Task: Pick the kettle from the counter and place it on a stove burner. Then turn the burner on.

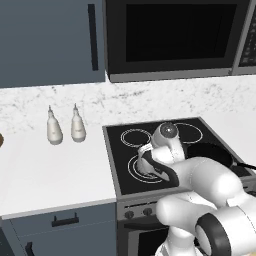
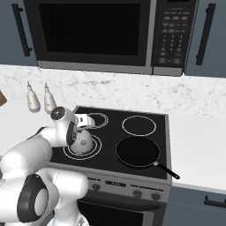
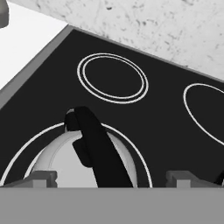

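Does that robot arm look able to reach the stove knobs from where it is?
Probably yes: the knobs sit just below the kettle, nothing blocks them, and the gripper has open jaws.

Flat, even rendered light, no visible source. Countertop (image 1: 55,170) is bright white, nearly blown out; cooktop (image 2: 110,132) stays matte black without glare. Shadows faint. Base views sharp; hand view slightly soft and grainy, no edge distortion.
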